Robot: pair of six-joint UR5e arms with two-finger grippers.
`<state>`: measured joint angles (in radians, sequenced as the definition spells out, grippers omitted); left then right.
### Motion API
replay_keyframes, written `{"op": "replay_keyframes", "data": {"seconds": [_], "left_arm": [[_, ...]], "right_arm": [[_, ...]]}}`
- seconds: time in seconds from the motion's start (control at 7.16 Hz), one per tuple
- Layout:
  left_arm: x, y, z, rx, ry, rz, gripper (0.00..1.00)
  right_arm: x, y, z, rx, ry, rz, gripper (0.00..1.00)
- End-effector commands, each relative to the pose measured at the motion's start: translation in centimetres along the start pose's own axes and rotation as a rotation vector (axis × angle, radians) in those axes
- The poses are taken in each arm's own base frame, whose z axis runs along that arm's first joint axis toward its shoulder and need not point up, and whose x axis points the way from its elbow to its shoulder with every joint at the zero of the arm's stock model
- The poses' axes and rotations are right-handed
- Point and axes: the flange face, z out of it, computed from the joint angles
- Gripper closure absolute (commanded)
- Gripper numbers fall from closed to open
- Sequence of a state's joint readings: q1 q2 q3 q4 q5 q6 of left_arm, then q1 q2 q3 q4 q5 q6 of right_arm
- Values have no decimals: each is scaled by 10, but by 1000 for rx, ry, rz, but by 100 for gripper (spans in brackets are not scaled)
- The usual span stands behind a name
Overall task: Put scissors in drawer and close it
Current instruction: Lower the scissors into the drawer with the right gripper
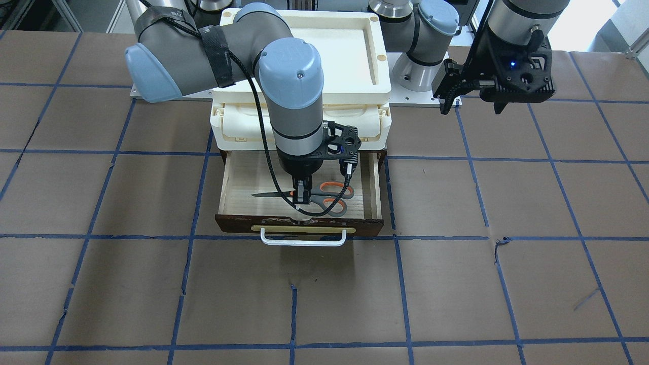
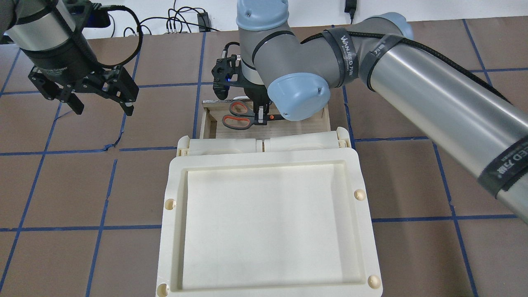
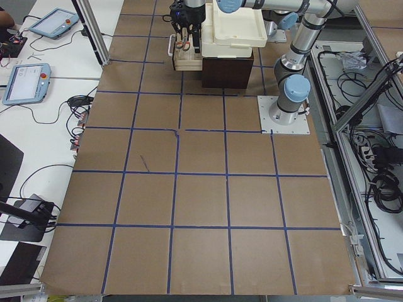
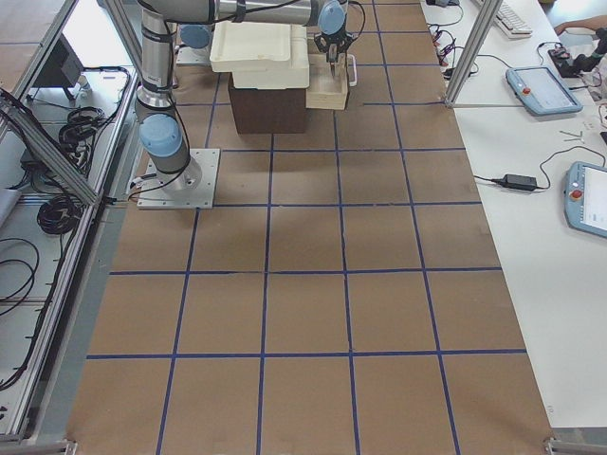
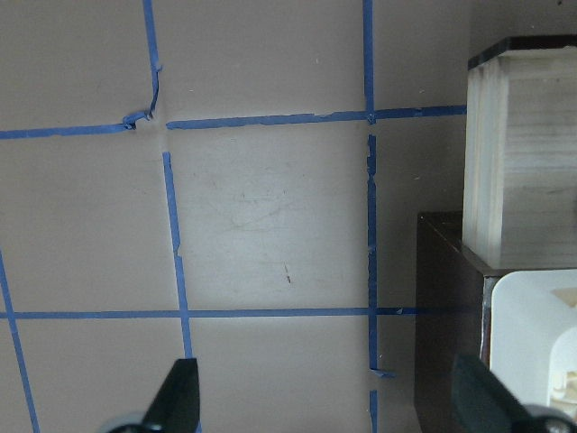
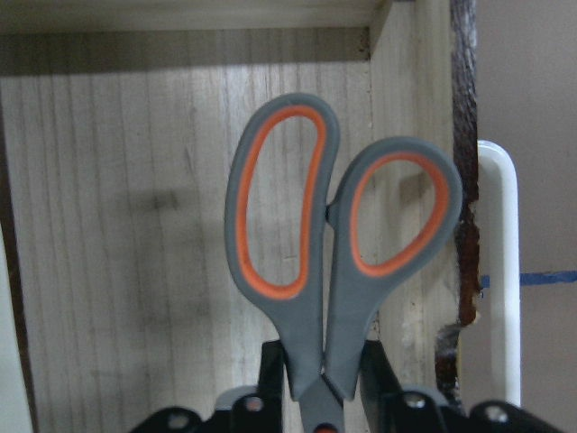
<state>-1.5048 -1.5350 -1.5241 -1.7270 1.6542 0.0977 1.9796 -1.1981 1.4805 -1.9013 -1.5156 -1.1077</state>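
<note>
The right gripper clamps the scissors near the pivot, just above the open drawer and parallel to its front. Release only once the blades lie flat, then lift straight up. The left gripper hangs spread and empty beside the drawer.

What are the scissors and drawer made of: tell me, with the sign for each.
Scissors: handles look like matte grey plastic with orange, possibly rubbery, loop linings; blade grey, likely metal. Drawer: pale unfinished wood inside, grain lines visible; front dark brown; bar handle glossy white, plastic or coated metal.
</note>
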Motion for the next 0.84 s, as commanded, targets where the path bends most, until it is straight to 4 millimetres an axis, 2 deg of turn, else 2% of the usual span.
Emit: {"op": "replay_keyframes", "data": {"seconds": [0.0,0.42,0.7], "left_arm": [[-6,-5,0,13,3,-2,0],[-2,-4,1,11,3,7,0],[0,-3,12,-13,5,9,0]], "right_arm": [[0,-2,15,-12,-20,-4,95],[0,-1,23,-22,-34,0,95],[-3,1,32,-30,-49,12,95]]}}
